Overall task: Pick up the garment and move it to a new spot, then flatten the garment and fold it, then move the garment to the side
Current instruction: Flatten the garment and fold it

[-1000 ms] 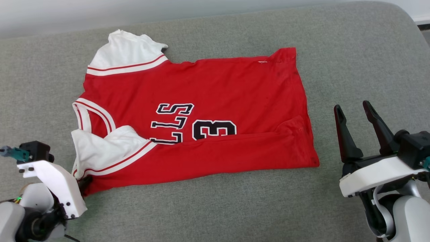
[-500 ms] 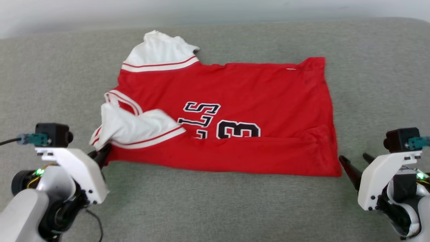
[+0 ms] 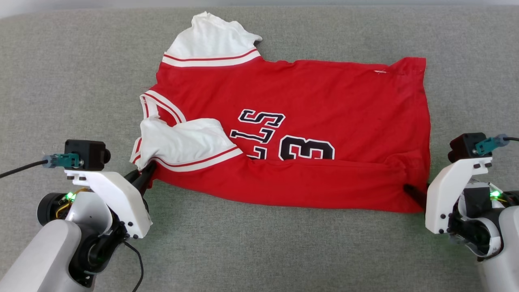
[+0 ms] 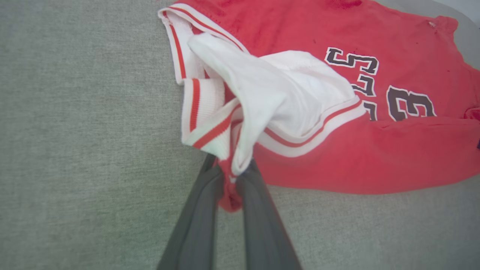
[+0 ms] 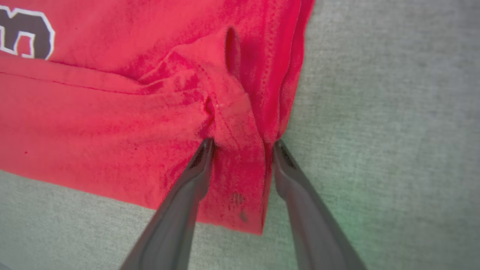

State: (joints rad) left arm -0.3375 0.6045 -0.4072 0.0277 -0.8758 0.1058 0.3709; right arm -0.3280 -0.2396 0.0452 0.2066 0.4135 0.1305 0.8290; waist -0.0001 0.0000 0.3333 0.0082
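Note:
The garment (image 3: 324, 101), a red jersey with white sleeves and a black number 3, lies spread on the grey cushion, its near long edge folded over. My left gripper (image 3: 146, 173) is shut on the garment's near left corner; in the left wrist view its fingers (image 4: 202, 210) pinch a red fold of the garment (image 4: 375, 150) under the white sleeve (image 4: 285, 97). My right gripper (image 3: 414, 191) is at the near right hem corner. In the right wrist view the right gripper (image 5: 243, 146) has its fingers apart, with the bunched hem of the garment (image 5: 93, 112) between the tips.
The grey fabric cushion (image 3: 259, 251) runs under everything, with bare room in front of the jersey and to both sides. Its far edge meets a pale wall (image 3: 61, 5) at the top left. A cable (image 3: 138, 263) hangs from my left wrist.
The head camera has shifted. My right gripper came down from a raised, wide-open pose to the near right hem corner and narrowed. The left gripper kept its hold; the near sleeve folded over further.

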